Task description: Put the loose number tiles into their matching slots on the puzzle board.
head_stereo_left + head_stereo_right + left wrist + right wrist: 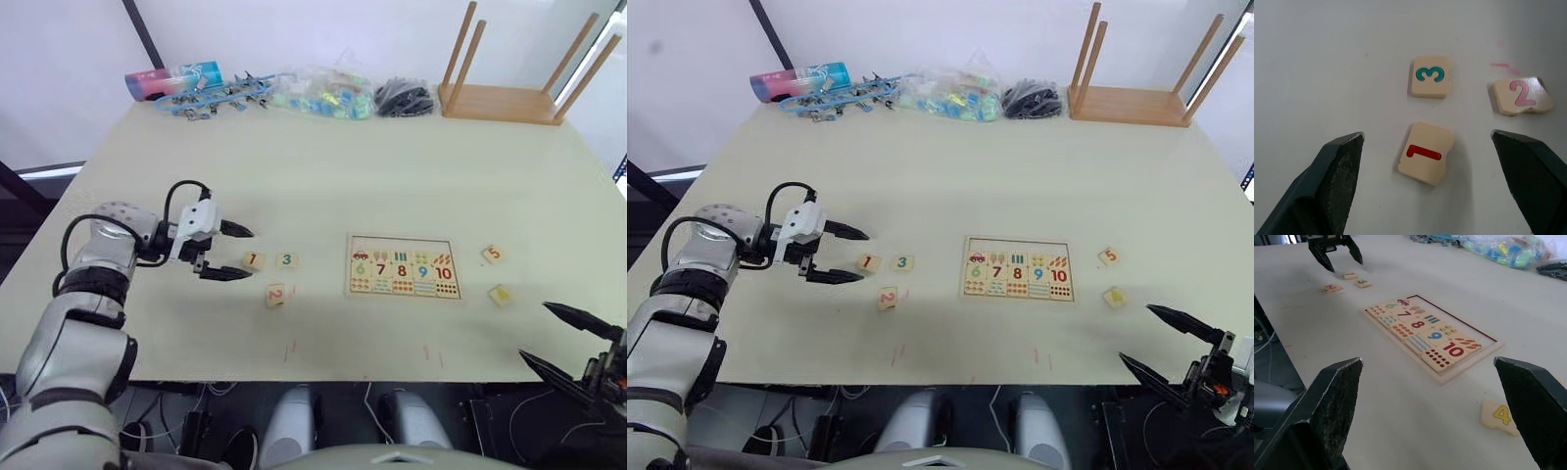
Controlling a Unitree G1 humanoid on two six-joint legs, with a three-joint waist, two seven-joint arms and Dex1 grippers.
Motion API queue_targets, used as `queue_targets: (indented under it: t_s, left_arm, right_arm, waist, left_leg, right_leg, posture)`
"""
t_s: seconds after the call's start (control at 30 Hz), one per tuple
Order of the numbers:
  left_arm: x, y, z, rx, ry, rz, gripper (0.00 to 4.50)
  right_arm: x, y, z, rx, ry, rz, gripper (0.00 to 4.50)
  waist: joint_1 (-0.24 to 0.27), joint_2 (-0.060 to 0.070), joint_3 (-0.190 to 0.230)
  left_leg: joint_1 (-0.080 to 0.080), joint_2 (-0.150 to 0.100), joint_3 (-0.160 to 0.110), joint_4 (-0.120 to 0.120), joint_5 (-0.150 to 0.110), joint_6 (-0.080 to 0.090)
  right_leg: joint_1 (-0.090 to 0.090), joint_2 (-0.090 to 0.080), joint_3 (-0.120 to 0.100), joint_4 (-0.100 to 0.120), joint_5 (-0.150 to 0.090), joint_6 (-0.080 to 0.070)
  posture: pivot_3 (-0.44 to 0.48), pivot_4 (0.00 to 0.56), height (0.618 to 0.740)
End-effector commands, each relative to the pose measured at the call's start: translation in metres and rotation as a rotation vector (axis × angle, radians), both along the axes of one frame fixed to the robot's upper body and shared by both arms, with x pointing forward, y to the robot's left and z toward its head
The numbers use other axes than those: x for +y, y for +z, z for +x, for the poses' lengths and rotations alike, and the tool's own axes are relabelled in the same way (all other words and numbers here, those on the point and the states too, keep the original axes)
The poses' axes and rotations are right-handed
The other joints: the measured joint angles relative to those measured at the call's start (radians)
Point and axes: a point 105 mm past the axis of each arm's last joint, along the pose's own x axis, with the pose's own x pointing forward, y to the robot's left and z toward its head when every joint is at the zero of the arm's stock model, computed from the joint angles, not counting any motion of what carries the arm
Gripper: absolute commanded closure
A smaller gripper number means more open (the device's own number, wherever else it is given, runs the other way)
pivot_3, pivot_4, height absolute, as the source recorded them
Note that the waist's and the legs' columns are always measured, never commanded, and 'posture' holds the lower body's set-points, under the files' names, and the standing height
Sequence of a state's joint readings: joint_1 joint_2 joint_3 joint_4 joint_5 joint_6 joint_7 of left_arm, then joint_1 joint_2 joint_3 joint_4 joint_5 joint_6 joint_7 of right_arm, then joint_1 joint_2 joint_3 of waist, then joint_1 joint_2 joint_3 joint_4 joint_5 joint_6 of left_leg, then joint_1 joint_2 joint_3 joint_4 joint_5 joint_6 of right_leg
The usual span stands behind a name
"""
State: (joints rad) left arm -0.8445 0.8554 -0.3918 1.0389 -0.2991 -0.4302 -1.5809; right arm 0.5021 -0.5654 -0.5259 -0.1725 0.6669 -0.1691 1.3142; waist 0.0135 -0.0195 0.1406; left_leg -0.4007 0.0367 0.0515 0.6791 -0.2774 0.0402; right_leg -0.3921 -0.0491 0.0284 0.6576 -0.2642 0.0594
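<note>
A pale table (323,186) runs back to a white wall, with a tube, bagged toys, black cables and an upturned stool (519,73) lined along its far edge, well clear of the work. The board (403,266) lies flat near the front edge, its top row of slots (1449,316) bare. Tiles 1 (254,260), 3 (286,260) and 2 (275,295) sit in a loose cluster to its left, apart from one another; 5 (493,254) and 4 (501,295) lie to its right. The left gripper (233,253) hovers just beside tile 1, fingers spread wide with the tile between their line, probably lined up to take that one first because it is nearest. The right gripper (560,336) hangs off the front right corner, fingers also wide apart and holding nothing, likely parked near 4 and 5. Bare table lies between the left cluster and the board, so a carry across looks unobstructed; tile 2 sits closest to the front edge.
</note>
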Motion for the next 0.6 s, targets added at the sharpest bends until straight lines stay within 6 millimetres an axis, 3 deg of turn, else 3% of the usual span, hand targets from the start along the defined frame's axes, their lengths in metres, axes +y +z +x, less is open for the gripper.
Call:
queue_targets:
  t_s: [0.03,0.33,0.6]
  left_arm:
    - [-0.001,0.001,-0.002,-0.012,-0.081,0.074,0.09]
    - [-0.006,-0.008,0.001,0.008,-0.088,0.080,0.09]
    - [0.001,-0.014,-0.001,0.042,-0.049,0.086,0.09]
  right_arm:
    - [0.000,0.004,0.000,-0.018,0.010,-0.006,0.00]
    - [-0.001,0.004,0.002,-0.026,0.010,-0.011,0.00]
    - [-0.002,0.005,0.002,-0.032,0.007,-0.016,0.00]
  waist:
    - [0.000,0.000,0.000]
    - [0.000,0.000,0.000]
    - [0.000,0.000,0.000]
  left_leg:
    - [0.000,0.000,0.000,0.000,0.000,0.000]
    - [0.000,0.000,0.000,0.000,0.000,0.000]
    - [0.000,0.000,0.000,0.000,0.000,0.000]
  right_leg:
    - [0.000,0.000,0.000,0.000,0.000,0.000]
    - [0.000,0.000,0.000,0.000,0.000,0.000]
    - [0.000,0.000,0.000,0.001,0.000,0.000]
  posture:
    - [0.000,0.150,0.737]
    - [0.000,0.150,0.737]
    - [0.000,0.150,0.737]
